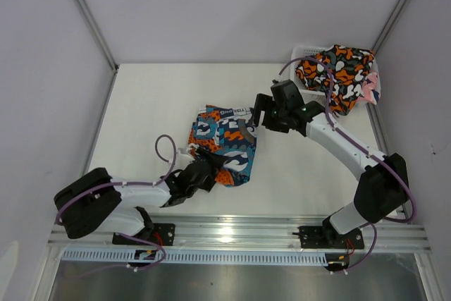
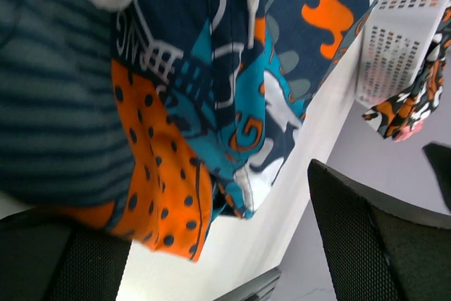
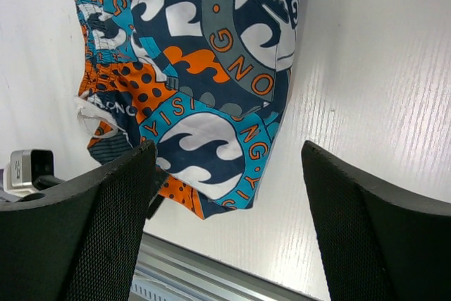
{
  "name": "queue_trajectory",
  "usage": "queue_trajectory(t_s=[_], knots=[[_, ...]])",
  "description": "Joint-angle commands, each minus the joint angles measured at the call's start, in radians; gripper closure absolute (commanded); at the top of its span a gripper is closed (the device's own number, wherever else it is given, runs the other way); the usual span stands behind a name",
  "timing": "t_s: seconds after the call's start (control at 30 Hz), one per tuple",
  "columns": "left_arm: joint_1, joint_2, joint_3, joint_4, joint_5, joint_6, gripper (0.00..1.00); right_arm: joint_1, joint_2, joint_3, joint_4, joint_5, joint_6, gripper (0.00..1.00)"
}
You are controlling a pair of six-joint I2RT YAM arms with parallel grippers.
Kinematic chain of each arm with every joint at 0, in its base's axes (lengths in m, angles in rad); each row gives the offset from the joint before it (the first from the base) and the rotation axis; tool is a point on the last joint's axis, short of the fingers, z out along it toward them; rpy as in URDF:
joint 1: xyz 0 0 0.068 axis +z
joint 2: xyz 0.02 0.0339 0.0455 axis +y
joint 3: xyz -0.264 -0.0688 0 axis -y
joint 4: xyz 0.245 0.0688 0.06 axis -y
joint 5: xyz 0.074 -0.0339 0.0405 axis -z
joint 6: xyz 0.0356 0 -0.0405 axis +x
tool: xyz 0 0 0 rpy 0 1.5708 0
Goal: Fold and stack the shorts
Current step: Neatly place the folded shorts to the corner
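1. The white surface point(image 1: 148, 118) carried everything.
2. The blue-teal-orange shorts point(image 1: 225, 142) lay bunched near its centre, apart from the other two pairs.
3. The white mesh basket point(image 1: 304, 53) stood in the 2 o'clock corner of the surface.
4. The orange-black-white camouflage shorts point(image 1: 338, 75) were heaped on the basket, spilling over its 4 o'clock rim.
5. The left pincer point(image 1: 203, 168) sat at the 7 o'clock edge of the blue-teal-orange shorts. Its jaws were spread wide and released, with the orange dotted hem just ahead of its fingers point(image 2: 366, 237). Whether it touched the cloth cannot be told.
6. The right pincer point(image 1: 262, 114) hung at the 2 o'clock corner of those shorts, jaws apart and gripping nothing.
7. The pink-navy-white shorts point(image 1: 371, 91) showed only as a scrap at the 4 o'clock side of the camouflage pair.
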Motion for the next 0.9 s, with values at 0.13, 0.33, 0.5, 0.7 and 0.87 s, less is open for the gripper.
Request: queue_trajectory(t_s=[0.13, 0.33, 0.5, 0.7, 0.87], knots=[[0.125, 0.128, -0.033, 0.128, 0.014, 0.022, 0.25, -0.014, -0.085, -0.028, 0.025, -0.016, -0.018, 0.16], [0.254, 0.159, -0.021, 0.142, 0.112, 0.147, 0.79, -0.020, -0.108, -0.047, 0.022, -0.014, -0.024, 0.15], [0.397, 0.146, 0.089, 0.007, 0.268, 0.442, 1.00, -0.033, -0.114, -0.058, 0.025, -0.025, -0.035, 0.15], [0.544, 0.180, 0.385, -0.451, 0.289, 0.865, 1.00, -0.049, -0.080, -0.058, 0.045, -0.059, -0.070, 0.15], [0.691, 0.284, 0.402, -0.250, 0.713, 1.047, 1.00, -0.066, -0.040, -0.041, 0.068, -0.117, -0.093, 0.16]])
